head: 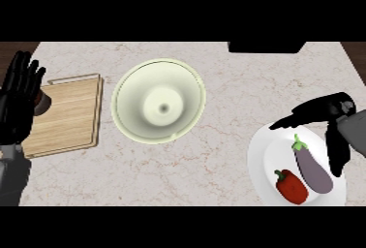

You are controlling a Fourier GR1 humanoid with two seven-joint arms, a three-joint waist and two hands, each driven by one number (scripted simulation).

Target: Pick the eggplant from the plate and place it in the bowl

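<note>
Head view gives you the pale marble worktop (214, 169) filling most of the frame. Next in size, the cream bowl (136, 97) sits upper centre, standing alone on the stone with nothing in it. Your white plate (268, 155) lies at the lower right, partly cut by the frame's edge. At the left you see a wooden cutting board (68, 121), well apart from the plate and just beside the bowl.

Your left hand (22, 101) rests at the left edge, fingers straight and pointing up, overlapping the board's left side. Your right hand (325, 109) hovers over the plate's upper right, fingers apart: the fingers point left and the thumb hangs down just beside the eggplant, curled round nothing. You cannot tell from this angle whether the thumb touches it.

The purple eggplant (312, 167) lies on the plate, green stem toward the upper left. A red bell pepper (291, 186) lies just beside it, lower left on the same plate.
</note>
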